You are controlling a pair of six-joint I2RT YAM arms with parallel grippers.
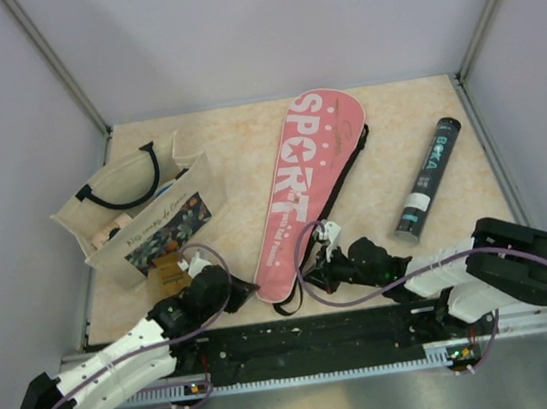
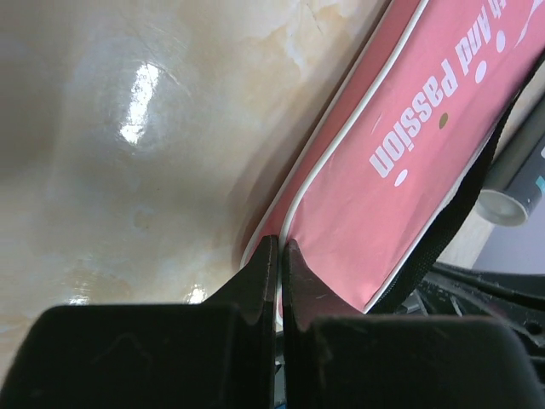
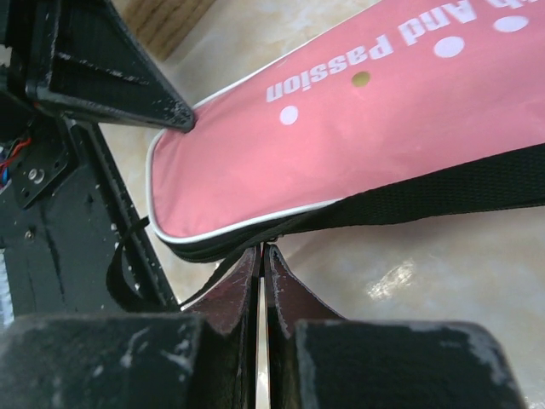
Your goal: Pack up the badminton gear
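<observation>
Working the cover [image 1: 306, 185], lying mid-frame, you have left gripper [image 2: 278, 247] and right gripper [image 3: 261, 251] pinched closed at its narrow lower end; next, probably, pull steadily along its edge while one side anchors.

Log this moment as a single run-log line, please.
left jaws: shut at end of pink racket-shaped fabric cover | right jaws: shut by its black strap
</observation>
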